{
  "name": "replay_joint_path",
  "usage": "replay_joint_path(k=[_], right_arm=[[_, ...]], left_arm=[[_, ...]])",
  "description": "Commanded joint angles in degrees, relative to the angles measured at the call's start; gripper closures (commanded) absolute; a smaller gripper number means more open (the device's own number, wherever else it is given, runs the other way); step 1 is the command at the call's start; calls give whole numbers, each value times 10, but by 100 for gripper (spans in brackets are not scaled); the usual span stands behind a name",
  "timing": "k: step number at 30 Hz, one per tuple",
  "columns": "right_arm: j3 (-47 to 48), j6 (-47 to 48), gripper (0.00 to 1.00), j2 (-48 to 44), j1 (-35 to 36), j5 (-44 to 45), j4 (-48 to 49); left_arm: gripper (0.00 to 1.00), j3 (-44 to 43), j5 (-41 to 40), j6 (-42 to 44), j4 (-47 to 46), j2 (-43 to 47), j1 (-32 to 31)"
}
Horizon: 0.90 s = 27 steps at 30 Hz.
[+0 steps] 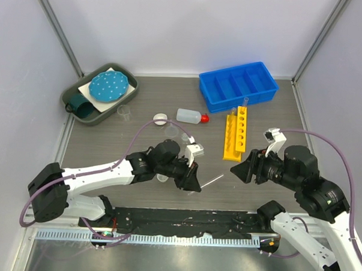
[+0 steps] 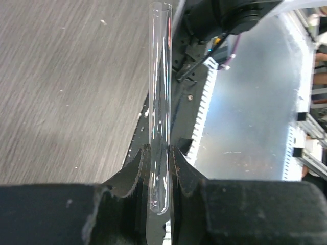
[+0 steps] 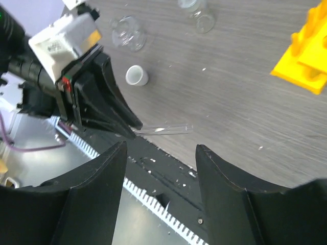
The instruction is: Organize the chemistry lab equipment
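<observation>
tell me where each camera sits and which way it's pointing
Top external: above and behind the arms, looking down on the table; both arms show, left tool and right tool.
Left wrist: on the left arm, looking along its own fingers, shut on the glass tube, toward the table's near edge.
Right wrist: on the right arm, looking past its own open fingers at the left tool and yellow rack.
Shared: all three show the glass tube.

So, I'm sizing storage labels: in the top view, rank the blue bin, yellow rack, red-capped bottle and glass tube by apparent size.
1. blue bin
2. yellow rack
3. red-capped bottle
4. glass tube, thin and partly hidden
</observation>
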<state>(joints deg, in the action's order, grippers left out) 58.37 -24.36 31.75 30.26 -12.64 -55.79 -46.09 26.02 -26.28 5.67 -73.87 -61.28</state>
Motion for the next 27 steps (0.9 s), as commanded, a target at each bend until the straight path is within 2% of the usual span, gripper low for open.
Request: replay_joint_path(k=[1, 2, 12, 27], right_arm=[[-25, -14, 39, -24, 2, -94, 10], [-29, -17, 38, -37, 2, -103, 12], [-99, -53, 39, -71, 2, -160, 54], [-129, -117, 41, -69, 3, -216, 146]], left_arm=[[100, 35, 148, -25, -130, 43, 25], [100, 42, 178, -38, -146, 50, 31], [100, 108, 264, -109, -314, 65, 50], [100, 123, 286, -128, -370, 50, 66]])
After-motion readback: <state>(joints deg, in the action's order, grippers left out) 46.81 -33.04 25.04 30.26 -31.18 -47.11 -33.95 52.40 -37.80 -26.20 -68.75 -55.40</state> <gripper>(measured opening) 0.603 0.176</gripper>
